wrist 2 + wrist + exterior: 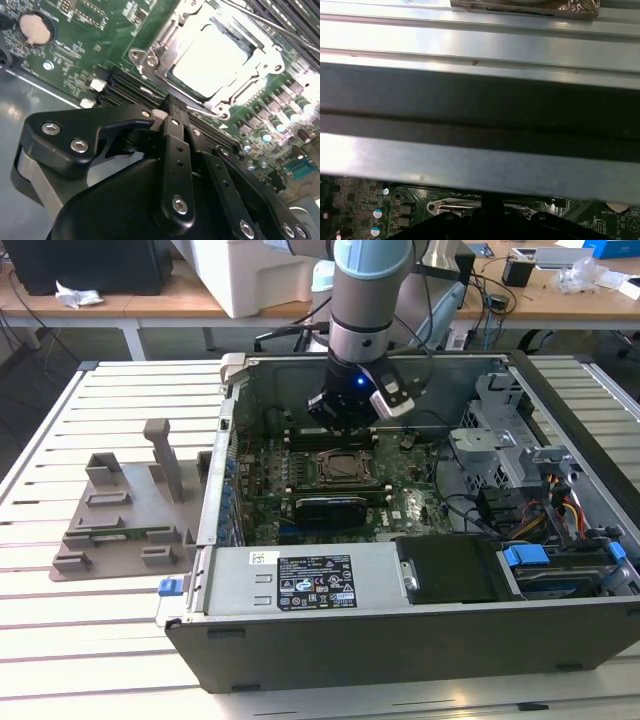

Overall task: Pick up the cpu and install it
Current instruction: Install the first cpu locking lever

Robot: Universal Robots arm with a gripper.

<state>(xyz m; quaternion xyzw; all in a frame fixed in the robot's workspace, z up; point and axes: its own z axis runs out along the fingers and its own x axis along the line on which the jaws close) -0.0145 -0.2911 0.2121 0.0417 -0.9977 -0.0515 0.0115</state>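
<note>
The cpu (212, 60), a flat square chip with a shiny silver top, lies inside the metal socket frame (150, 60) on the green motherboard (400, 510). In the exterior view the socket (345, 468) sits at the middle of the board inside the open computer case. My gripper (345, 425) hangs straight down just above and behind the socket. In the second wrist view my gripper (170, 107) is shut, its black tips meeting over the memory slots beside the socket, with nothing between them.
A silver box with a black label (310, 580) lines the case's near side. A drive cage and cables (520, 480) fill the exterior view's right. A grey fixture plate with upright posts (120, 520) lies outside the case. The case wall (480, 100) stands close.
</note>
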